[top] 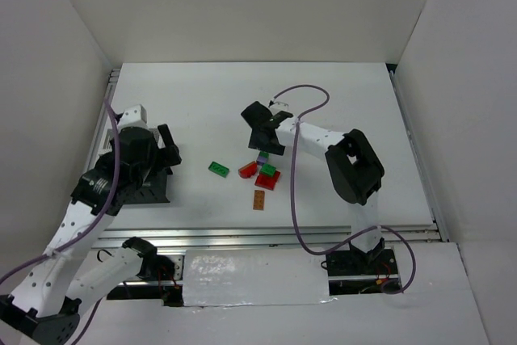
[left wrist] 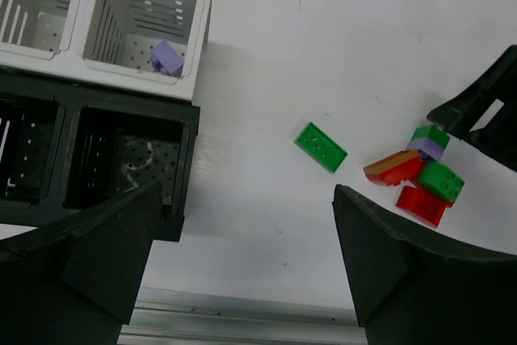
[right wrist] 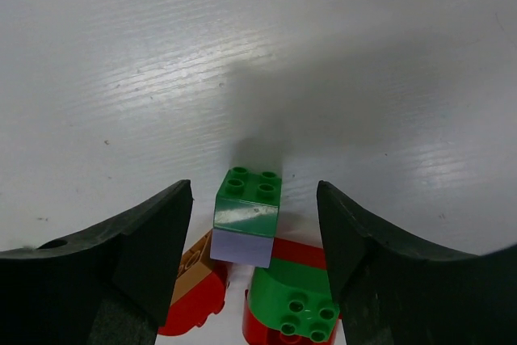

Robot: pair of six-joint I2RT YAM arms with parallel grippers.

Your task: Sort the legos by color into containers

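Between the fingers of my right gripper [right wrist: 254,199] stands a green brick stacked on a lavender one [right wrist: 246,217], with a gap on each side; the gripper is open. Just in front of the stack lie a green-on-red brick [right wrist: 292,300] and an orange-brown-on-red brick [right wrist: 194,288]. A flat green brick [left wrist: 321,146] lies apart to the left, and an orange-brown brick [top: 258,199] sits nearer the front. My left gripper [left wrist: 246,264] hangs open and empty beside the containers: two white bins [left wrist: 202,18], one holding a lavender brick [left wrist: 167,59], and two black bins [left wrist: 190,119].
An aluminium rail [left wrist: 242,321] runs along the table's near edge just below my left gripper. White walls enclose the table on three sides. A purple cable [top: 292,199] loops along the right arm.
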